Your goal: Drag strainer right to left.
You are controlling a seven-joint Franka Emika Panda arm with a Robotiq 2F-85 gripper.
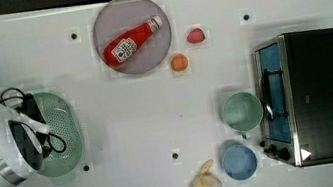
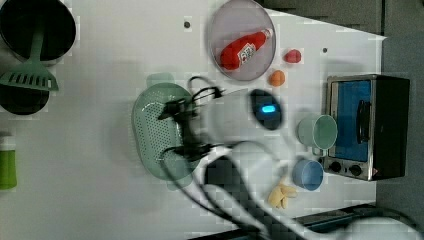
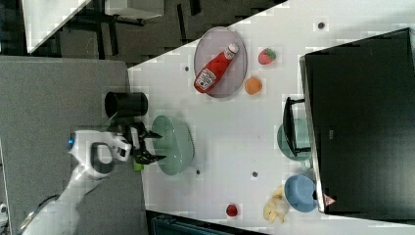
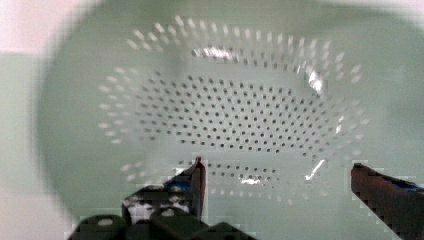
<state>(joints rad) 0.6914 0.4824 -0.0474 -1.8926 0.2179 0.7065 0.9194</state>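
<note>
A lab's mock kitchen: white tabletop (image 1: 158,120) with toaster oven (image 1: 317,96) and toy food.

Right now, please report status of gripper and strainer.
Gripper open, above strainer. Strainer upright at the top view's left end of the table. Nothing blocks it.

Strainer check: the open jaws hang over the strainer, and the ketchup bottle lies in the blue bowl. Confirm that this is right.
Not quite. The ketchup bottle lies on the grey plate, not in the blue bowl, as the top view shows. The rest holds: the open jaws hang over the strainer.
</note>
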